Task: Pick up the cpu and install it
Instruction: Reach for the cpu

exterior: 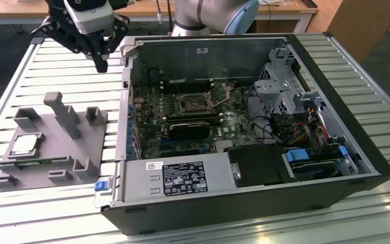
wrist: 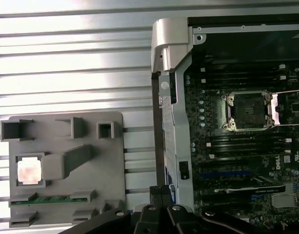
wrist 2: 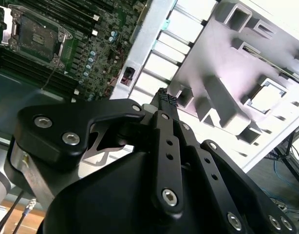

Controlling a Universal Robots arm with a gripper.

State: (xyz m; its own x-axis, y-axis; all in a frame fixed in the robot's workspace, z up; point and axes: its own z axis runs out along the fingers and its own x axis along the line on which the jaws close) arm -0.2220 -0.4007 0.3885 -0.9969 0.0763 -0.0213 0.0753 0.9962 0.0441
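Observation:
The cpu [exterior: 24, 145] is a small square chip with a silvery top, lying flat in a recess of the grey tray [exterior: 79, 152] on the exterior view's left; both wrist views show the cpu [wrist: 29, 171] [wrist 2: 266, 97] there too. My gripper [exterior: 101, 65] hangs high above the slatted table, behind the tray and just outside the computer case's wall. Its fingers meet at the tip, shut, with nothing between them. In both wrist views the gripper [wrist: 160, 191] [wrist 2: 162, 95] sits between tray and case. The open motherboard socket [exterior: 195, 104] [wrist: 247, 111] lies inside the case.
The open computer case [exterior: 330, 56] fills the exterior view's middle and right, with cables, drive bays and a power supply [exterior: 178, 178]. The tray carries upright posts [exterior: 63, 114] and a green memory stick [wrist: 52, 199]. A slatted metal table [exterior: 19, 76] lies beneath everything.

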